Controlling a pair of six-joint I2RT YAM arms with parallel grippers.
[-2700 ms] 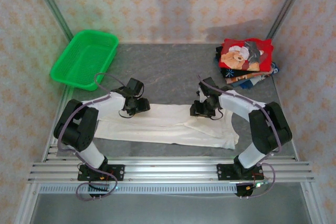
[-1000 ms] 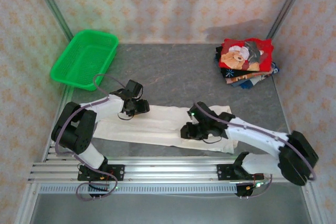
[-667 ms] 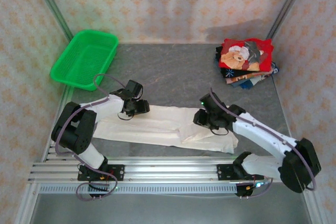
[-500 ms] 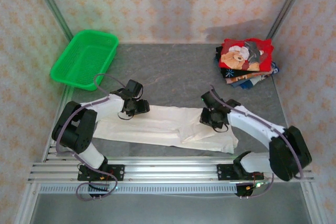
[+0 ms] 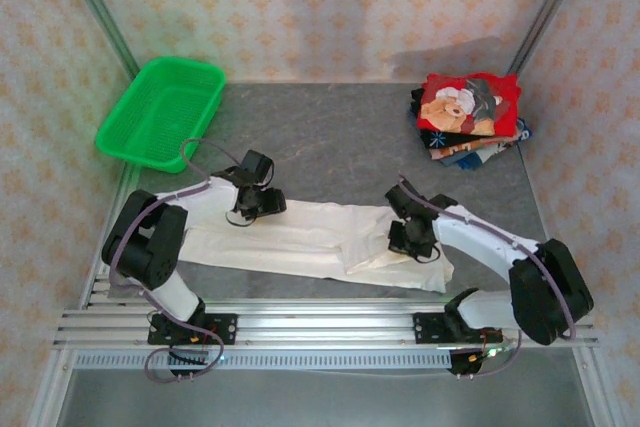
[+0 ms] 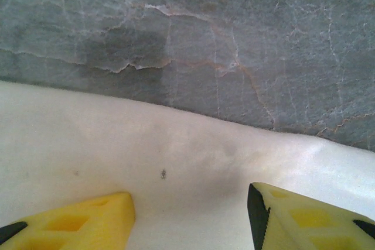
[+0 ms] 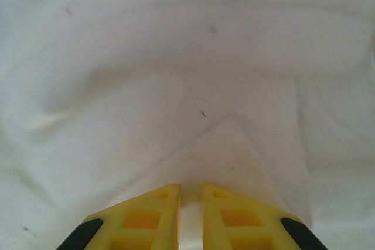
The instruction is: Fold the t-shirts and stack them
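Patterned wallpaper [image 5: 330, 7] closes in a grey, stone-veined table [image 5: 330, 137], and an aluminium rail [image 5: 330, 327] along its near edge carries both arm bases. At the far left corner we see a green mesh basket [image 5: 165, 112], set at an angle. At the far right corner sits a stack of folded t-shirts [image 5: 478, 145], and the top one is a red t-shirt with a teddy-bear print [image 5: 468, 102].

The off-white t-shirt [image 5: 300, 237] lies across the near part of the table as a long, flattened band running from left to right, just beyond the rail. Its right end is rumpled, with one layer turned over another. A few small black marks [image 6: 163, 173] dot the cloth.

The left pincer [image 5: 262, 205] is at the far edge of the t-shirt's left half. In the left wrist view its yellow fingers [image 6: 88, 223] stand wide apart over flat cloth, with bare table just beyond the hem. We see nothing gripped between them.

The right pincer [image 5: 410, 237] is down on the t-shirt's right part. In the right wrist view its fingers are drawn almost together, with a thin strip of white cloth in the gap. A creased, triangular flap of the t-shirt runs up to the fingertips, but we see nothing pinched between them.
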